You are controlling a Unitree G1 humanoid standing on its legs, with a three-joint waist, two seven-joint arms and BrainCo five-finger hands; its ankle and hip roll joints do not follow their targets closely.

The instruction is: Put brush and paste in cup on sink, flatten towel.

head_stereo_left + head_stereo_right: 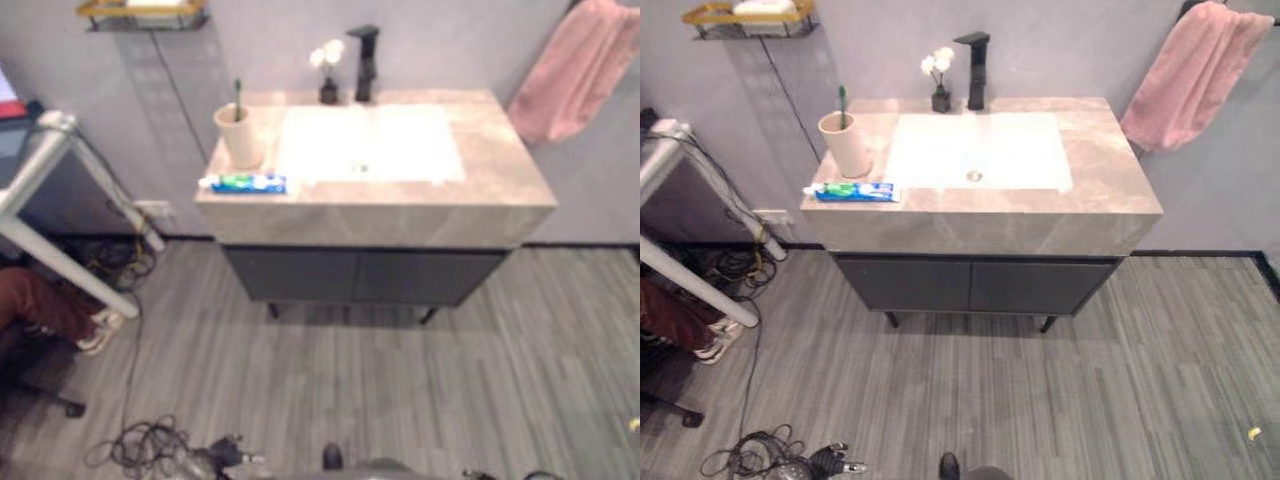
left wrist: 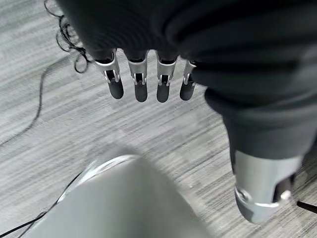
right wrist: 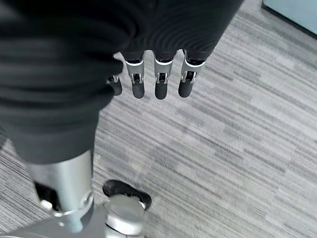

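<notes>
**Toothpaste lies crosswise on the left front corner; both hands hang low over the floor**

I see the vanity counter (image 1: 1110, 215) ahead of me, with the white basin (image 1: 980, 150) sunk in its middle. The toothpaste tube (image 1: 852, 191) lies flat on the counter's front left corner, its long axis running left to right along the front edge. Just behind it stands the beige cup (image 1: 845, 143), upright, with the green toothbrush (image 1: 841, 100) already standing in it (so I judge the brush half of the job done). Tube and cup are near each other but apart.

My left hand (image 2: 143, 79) shows in its own wrist view with fingers straight and relaxed, holding nothing, wood-grain floor (image 3: 237, 129) beneath. My right hand (image 3: 158, 79) is the same: fingers hanging straight, empty, above the floor.

The relation that matters: tube and cup both sit well to the left of the basin, so I judge the left arm the nearer one. Since the tube lies crosswise to my approach, a grasp from above across its narrow width looks the natural one, then tipping it upright into the cup.

The pink towel (image 1: 1185, 75) hangs bunched from a rail on the wall at the far right, well apart from the counter things; that falls to my right hand.
</notes>
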